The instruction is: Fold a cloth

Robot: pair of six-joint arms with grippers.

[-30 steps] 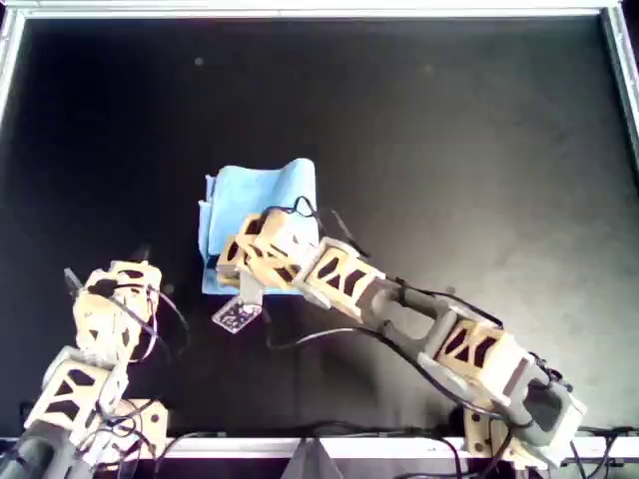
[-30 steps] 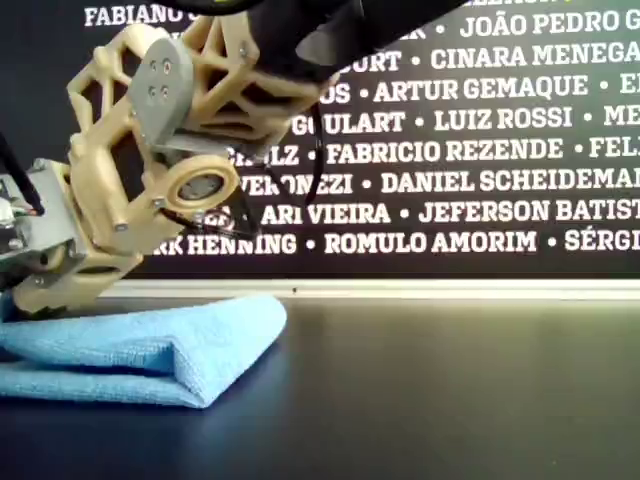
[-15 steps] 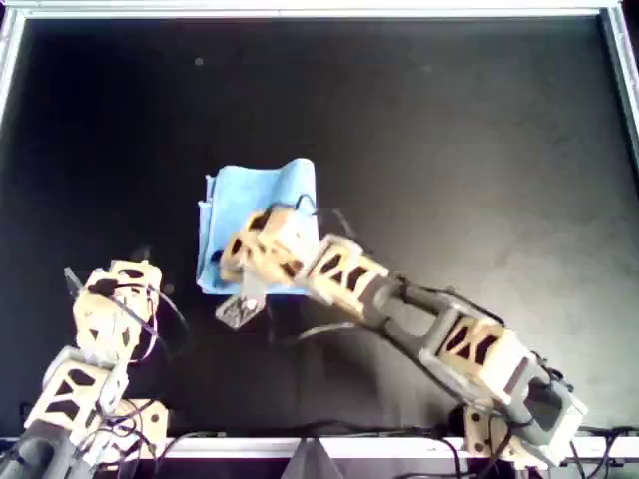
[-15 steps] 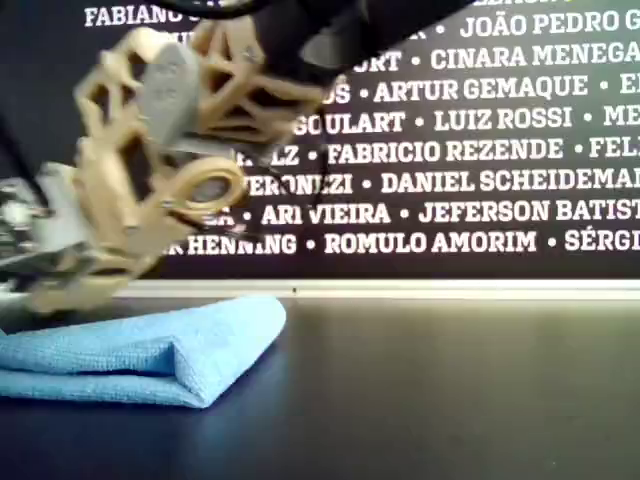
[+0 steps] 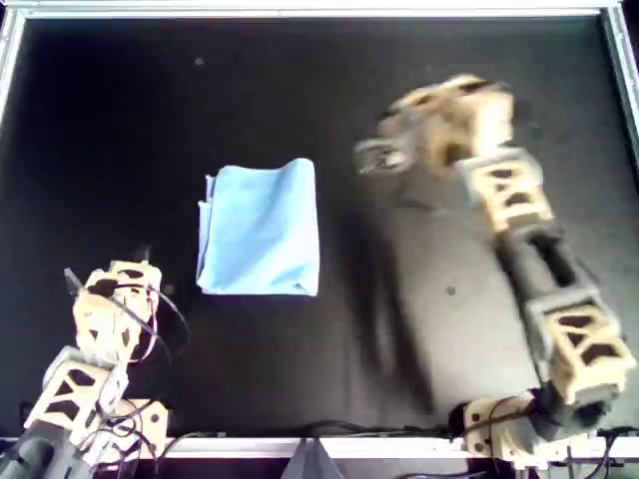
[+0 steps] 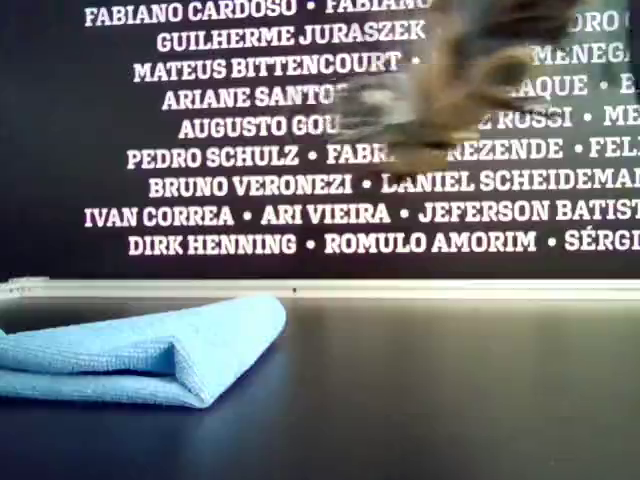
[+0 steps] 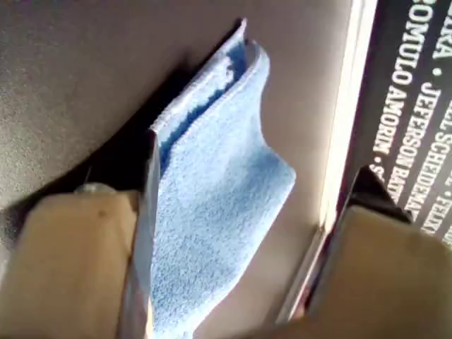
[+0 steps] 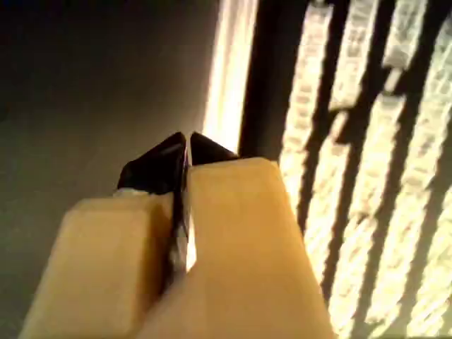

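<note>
The sky-blue cloth (image 5: 260,230) lies folded into a rectangle left of centre in the overhead view, its rounded fold facing the exterior view's right (image 6: 150,350). My left gripper (image 5: 105,265) rests at the overhead view's lower left, a little short of the cloth, and is open. The left wrist view shows the cloth (image 7: 212,191) ahead of the spread left gripper (image 7: 226,282), untouched. My right gripper (image 5: 374,155) is blurred, raised at the overhead view's upper right, well away from the cloth. It appears as a smear (image 6: 450,90) in the exterior view. The right gripper (image 8: 185,152) is shut and holds nothing.
The black table (image 5: 449,299) has a metal rim (image 5: 319,10) along its far edge. A dark banner with white names (image 6: 400,180) stands behind the table in the exterior view.
The right arm left the cloth and swung fast up toward the overhead view's upper right. The cloth stays folded where it was. The left arm has not moved.
</note>
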